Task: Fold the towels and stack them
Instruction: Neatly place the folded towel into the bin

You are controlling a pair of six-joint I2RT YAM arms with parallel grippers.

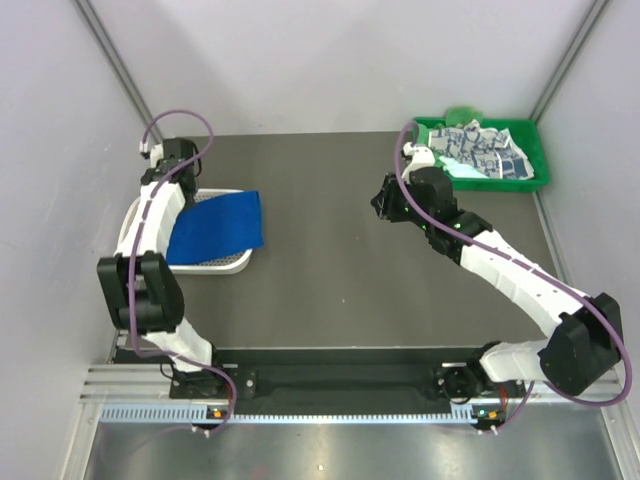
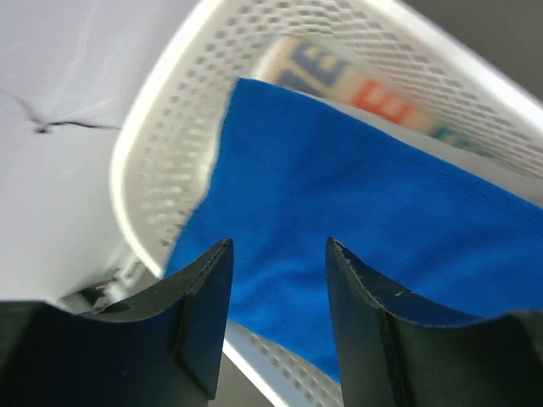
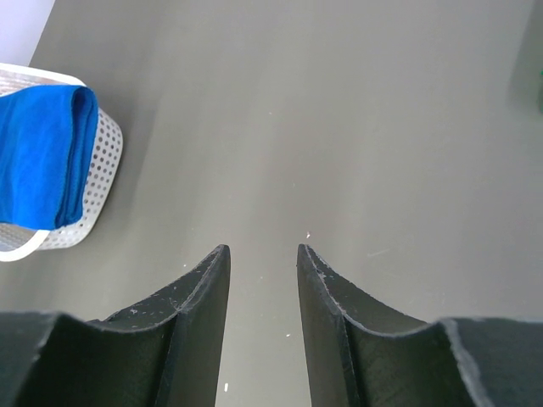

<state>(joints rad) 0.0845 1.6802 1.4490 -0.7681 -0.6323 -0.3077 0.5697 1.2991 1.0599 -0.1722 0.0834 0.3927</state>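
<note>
Towels: the blue towel [image 1: 220, 228] lies folded across the white basket [image 1: 232, 264], directly below the left pincer [image 2: 277, 246], one end overhanging the rim on the side toward the right pincer [image 3: 263, 250]. Left pincer: jaws stand parted about halfway, blue cloth visible beyond the gap, nothing pinched between the pads. Right pincer: jaws moderately parted, empty, bare table [image 1: 340, 300] beneath it. The patterned towel [image 1: 485, 150] sits crumpled in the green tray [image 1: 535, 152], beyond the right pincer and off to its right; a scrap of green cloth [image 1: 462, 112] shows at the tray's far edge. Something printed lies under the blue towel, too blurred to identify. Judgement: the blue towel is not fully placed yet and the step in hand is settling it into the basket. You should settle the towel with the left pincer so neither finger drags the top layer and opens the fold. Check that the overhanging end does not pull the towel off the rim. Then send the right pincer to the tray and pinch one corner only of the patterned towel, so it comes out alone.
</note>
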